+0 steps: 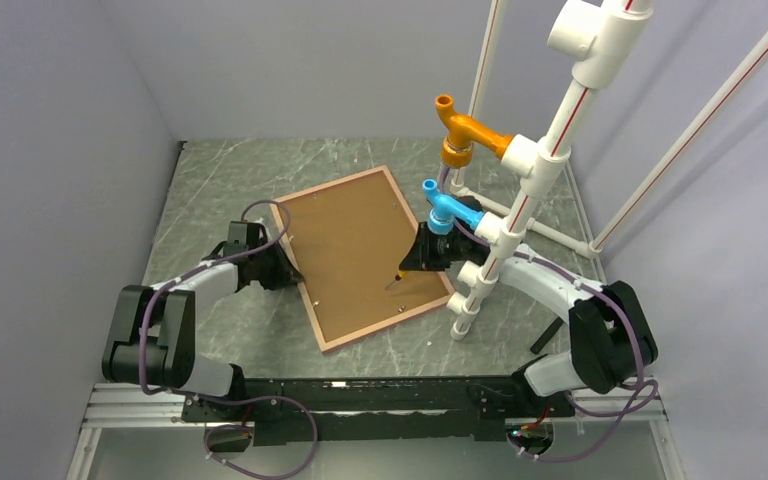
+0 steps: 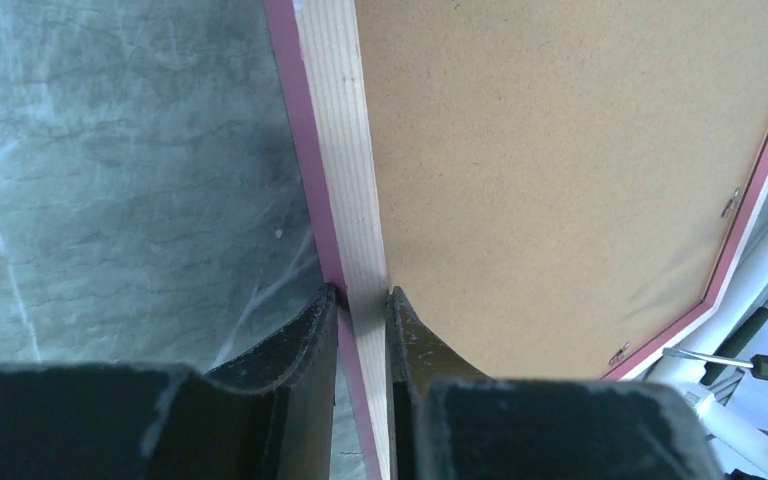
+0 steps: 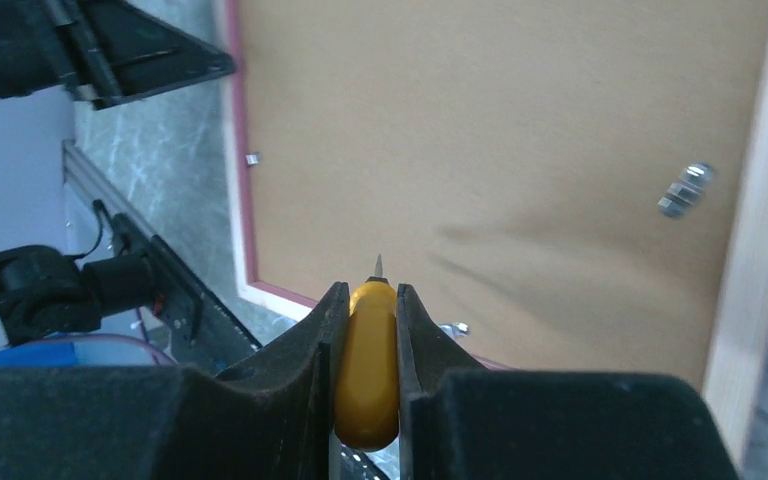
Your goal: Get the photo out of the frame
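The frame (image 1: 385,324) lies face down mid-table, its pale wood back (image 2: 345,180) and pink rim showing. The brown backing board (image 1: 355,250) fills it and hides the photo. My left gripper (image 1: 285,268) is shut on the frame's left rail, one finger on either side of it (image 2: 363,295). At the frame's near-right part, my right gripper (image 1: 415,262) is shut on a yellow-handled screwdriver (image 3: 367,370). Its metal tip (image 1: 397,278) points down at the board. Small metal clips (image 3: 685,190) (image 2: 730,203) sit along the board's edges.
A white PVC pipe stand (image 1: 505,235) with an orange fitting (image 1: 460,135) and a blue fitting (image 1: 445,210) rises just right of the frame, close to my right arm. Grey walls enclose the marbled table (image 1: 220,180) on the left, the back and the right.
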